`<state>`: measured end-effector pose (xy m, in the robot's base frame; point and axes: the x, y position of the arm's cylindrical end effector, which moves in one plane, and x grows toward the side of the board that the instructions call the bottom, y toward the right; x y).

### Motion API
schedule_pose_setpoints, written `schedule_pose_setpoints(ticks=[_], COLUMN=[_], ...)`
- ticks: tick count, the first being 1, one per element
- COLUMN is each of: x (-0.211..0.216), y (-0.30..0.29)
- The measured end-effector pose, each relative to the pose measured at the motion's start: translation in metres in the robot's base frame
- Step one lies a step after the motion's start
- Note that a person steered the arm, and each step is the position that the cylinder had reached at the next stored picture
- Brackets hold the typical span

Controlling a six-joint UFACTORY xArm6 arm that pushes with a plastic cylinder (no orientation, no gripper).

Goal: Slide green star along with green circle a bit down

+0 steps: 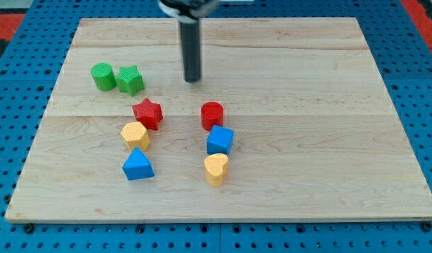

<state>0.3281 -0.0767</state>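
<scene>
The green star [131, 80] and the green circle [102, 76] sit side by side, touching, at the upper left of the wooden board [307, 84]. The circle is on the star's left. My tip [193, 79] is on the board to the right of the green star, a clear gap apart from it, at about the same height in the view. The dark rod rises from it to the view's top.
Below the green pair lie a red star [147, 113], a yellow hexagon [135, 134] and a blue triangle [138, 165]. To their right stand a red cylinder [212, 115], a blue cube [220, 140] and a yellow heart [216, 169].
</scene>
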Motion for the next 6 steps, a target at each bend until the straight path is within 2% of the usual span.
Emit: schedule_pose_setpoints(ticks=[1,2,3,4,5,6], x=[-0.057,-0.006,0.038,0.061,0.038,0.036], y=[-0.092,-0.119,-0.062,-0.023,-0.023,-0.077])
